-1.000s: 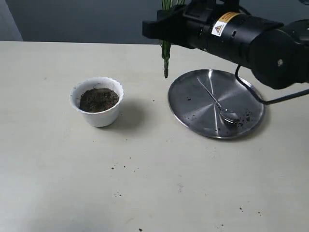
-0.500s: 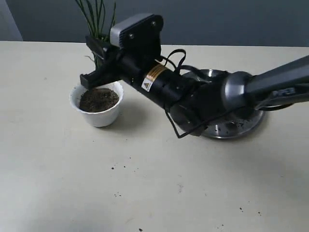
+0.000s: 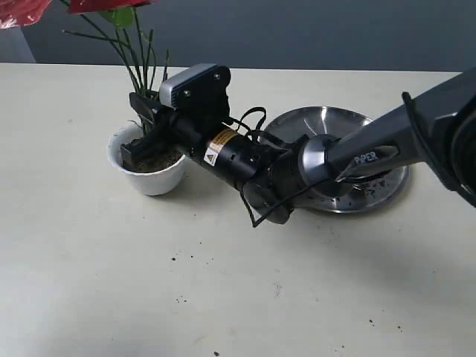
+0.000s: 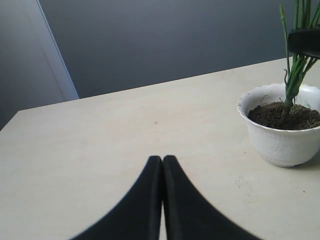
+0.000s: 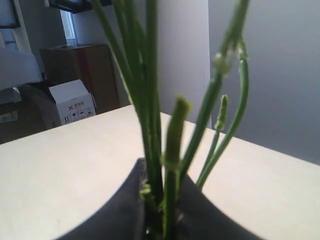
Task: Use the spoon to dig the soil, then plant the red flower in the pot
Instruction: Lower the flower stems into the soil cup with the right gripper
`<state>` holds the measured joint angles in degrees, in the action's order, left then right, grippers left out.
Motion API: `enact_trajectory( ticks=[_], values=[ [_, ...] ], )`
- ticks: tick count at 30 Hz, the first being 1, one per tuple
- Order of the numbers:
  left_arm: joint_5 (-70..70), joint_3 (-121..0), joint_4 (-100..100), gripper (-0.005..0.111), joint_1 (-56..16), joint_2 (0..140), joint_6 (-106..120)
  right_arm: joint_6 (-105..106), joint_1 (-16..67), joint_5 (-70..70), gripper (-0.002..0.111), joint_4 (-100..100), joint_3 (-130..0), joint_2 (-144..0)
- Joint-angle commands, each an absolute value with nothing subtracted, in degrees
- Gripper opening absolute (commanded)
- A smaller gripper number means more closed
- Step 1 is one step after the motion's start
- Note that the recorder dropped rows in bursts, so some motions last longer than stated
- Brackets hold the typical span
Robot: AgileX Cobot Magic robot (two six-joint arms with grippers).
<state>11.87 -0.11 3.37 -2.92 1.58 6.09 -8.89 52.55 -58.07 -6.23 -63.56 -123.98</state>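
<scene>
Since stems must sink upright, I keep right tool [image 3: 141, 141] clenched on red flower [image 3: 141, 56], base in soil [image 4: 282, 114] inside pot [image 3: 152, 178] (spoon parked, hidden); left tool [image 4: 162, 162] pinched together, empty, above desk [image 3: 223, 297].

- A wide round steel plate [image 3: 387, 182] lies on the surface [image 3: 223, 297] behind the right claw [image 3: 141, 141], back along its arm and partly hidden by it.
- Dark crumbs [image 3: 181, 300] are scattered on the bare surface, well apart from that claw toward the exterior camera.
- A white cardboard box [image 5: 74, 101] and a taller brown box [image 5: 92, 70] stand in the room beyond the surface's edge, far past the right claw.
</scene>
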Motion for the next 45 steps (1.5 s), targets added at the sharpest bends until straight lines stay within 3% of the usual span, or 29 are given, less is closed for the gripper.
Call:
enact_trajectory(
  ticks=[1, 14, 23, 45],
  values=[
    [11.5, 0.0, 3.1, 0.0, -3.0, 1.3, 5.8, -9.7, 52.6, -57.8, 0.0, -6.2, -63.9, -126.0],
    [11.5, 0.0, 3.1, 0.0, -3.0, 1.3, 5.8, -10.7, 52.6, -54.8, 0.0, -5.7, -64.3, -129.5],
    [11.5, 0.0, 3.1, 0.0, -3.0, 1.3, 5.8, -10.7, 52.6, -38.4, 0.0, -4.4, -69.4, -129.5],
    [11.5, 0.0, 3.1, 0.0, -3.0, 1.3, 5.8, -10.9, 54.4, -24.9, 0.0, -0.9, -69.3, -128.9]
  ],
)
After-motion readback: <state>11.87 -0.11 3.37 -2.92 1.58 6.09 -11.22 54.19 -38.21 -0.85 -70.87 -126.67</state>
